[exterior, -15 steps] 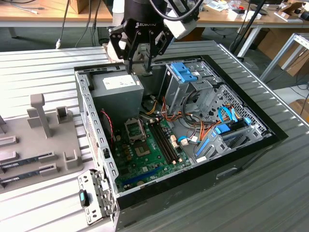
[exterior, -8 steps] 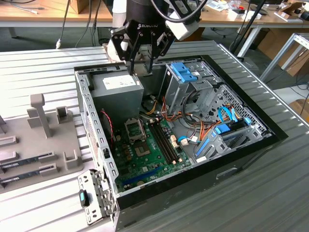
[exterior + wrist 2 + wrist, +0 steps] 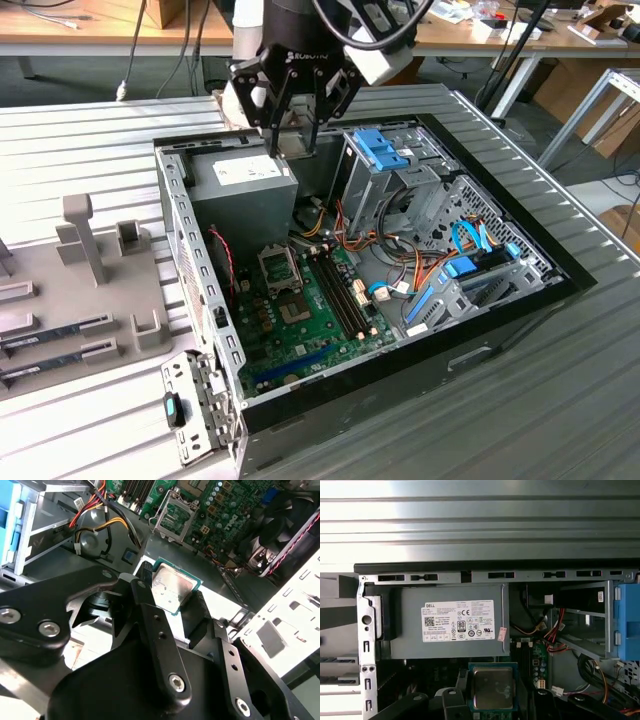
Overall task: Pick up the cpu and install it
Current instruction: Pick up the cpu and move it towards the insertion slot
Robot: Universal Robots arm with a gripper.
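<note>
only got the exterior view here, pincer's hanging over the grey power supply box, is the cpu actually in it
Observer: Yes. In the second wrist view the cpu sits in the pincer, clamped at two opposite edges, silver top towards the camera.
Operator: ok, is it anywhere near the socket yet
Observer: No. In that same view the socket on the green board lies beyond the chip, clearly apart from it, and the chip is not seated.
</note>
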